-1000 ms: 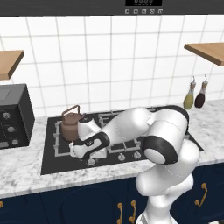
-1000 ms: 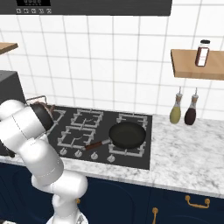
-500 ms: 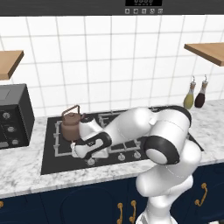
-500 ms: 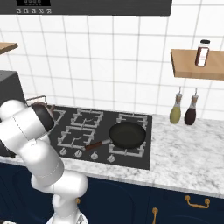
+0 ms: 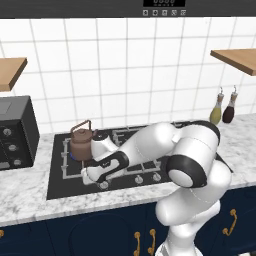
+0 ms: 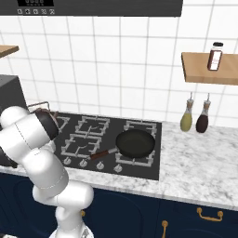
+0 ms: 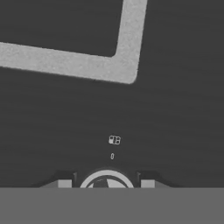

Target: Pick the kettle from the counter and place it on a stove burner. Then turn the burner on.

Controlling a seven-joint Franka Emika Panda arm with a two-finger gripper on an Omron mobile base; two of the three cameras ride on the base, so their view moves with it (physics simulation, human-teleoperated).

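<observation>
kettle: kettle (image 5: 80,144) sits on the back-left burner (image 5: 75,156) at about 9 o'clock on the stove (image 5: 60,186); looks placed

hand: hand (image 5: 90,176) is low at the stove's front edge, at 6 o'clock from the kettle; on my hand view the fingers flank a knob (image 7: 106,180), seemingly clamped on it, contact not clear

knob: round silver dial at the bottom of my hand view, small marks printed above it

pan: black pan (image 6: 135,142) on a right burner, well apart from the kettle

bench: marble bench (image 5: 25,192) does not carry the kettle

done: pick and place, I judge

also done: turning the knob; blue flame visible under the kettle, burner on
</observation>
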